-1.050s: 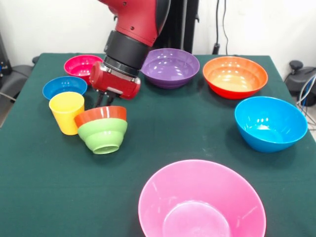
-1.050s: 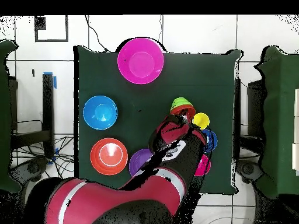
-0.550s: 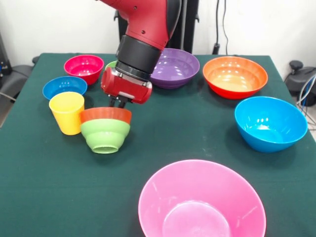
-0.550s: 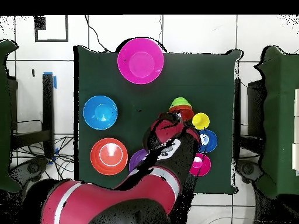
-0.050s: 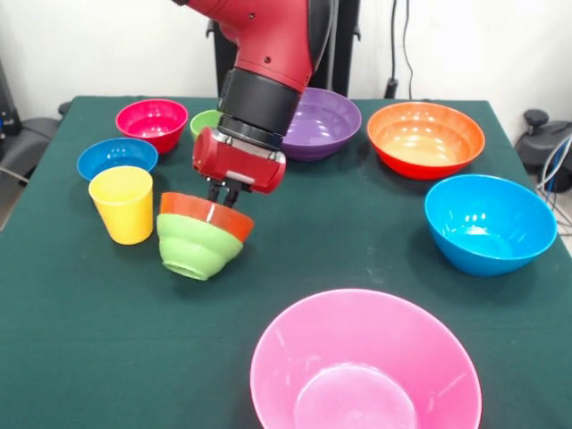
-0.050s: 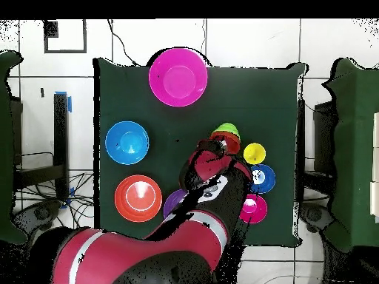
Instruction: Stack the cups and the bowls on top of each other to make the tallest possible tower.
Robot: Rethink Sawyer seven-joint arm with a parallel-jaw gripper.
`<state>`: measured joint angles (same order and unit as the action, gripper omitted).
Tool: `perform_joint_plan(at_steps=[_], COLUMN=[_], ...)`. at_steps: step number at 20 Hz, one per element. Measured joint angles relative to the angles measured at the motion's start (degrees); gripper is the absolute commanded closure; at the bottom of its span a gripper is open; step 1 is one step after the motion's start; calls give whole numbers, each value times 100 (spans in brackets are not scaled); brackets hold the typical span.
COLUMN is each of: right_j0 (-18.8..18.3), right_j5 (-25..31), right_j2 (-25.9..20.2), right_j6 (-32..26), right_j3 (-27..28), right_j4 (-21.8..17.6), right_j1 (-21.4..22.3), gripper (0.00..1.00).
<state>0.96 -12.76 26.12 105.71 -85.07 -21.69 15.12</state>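
Observation:
My gripper [image 5: 222, 193] comes down from above, shut on the far rim of the small orange-red bowl [image 5: 207, 214]. That bowl sits nested in the small light-green bowl [image 5: 195, 248], and the pair hangs tilted, just right of the yellow cup [image 5: 122, 204]. In the overhead view the arm covers only part of the pair, so both bowls show beside the yellow cup [image 6: 255, 153]. The light-green cup [image 5: 204, 121] peeks out behind the arm. The large light blue bowl [image 5: 490, 222] stands alone at the right.
The dark blue [image 5: 116, 156] and magenta-red [image 5: 152, 120] small bowls sit at the far left. The purple [image 5: 320, 121] and orange [image 5: 425, 136] large bowls line the far side. The large pink bowl [image 5: 365, 366] stands at the near edge.
The gripper has carried the nested orange-red and green bowls to the right in the front view, away from the yellow cup. The pair now tips the other way.

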Motion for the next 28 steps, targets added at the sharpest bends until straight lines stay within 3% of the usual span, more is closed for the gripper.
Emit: perform_joint_plan(at_steps=[19,21,25,26,28], right_j0=[69,43,-191,-389,-547], right_j5=[-200,-200,-201,-201,-203], right_j2=[108,102,-1,-82,-135], right_j6=[0,0,0,0,0], right_j3=[124,188,355,424,474], right_j4=[-89,-223,-868,-1273,-1554], right_j1=[115,148,280,367,425], gripper=[100,100,100,100,100])
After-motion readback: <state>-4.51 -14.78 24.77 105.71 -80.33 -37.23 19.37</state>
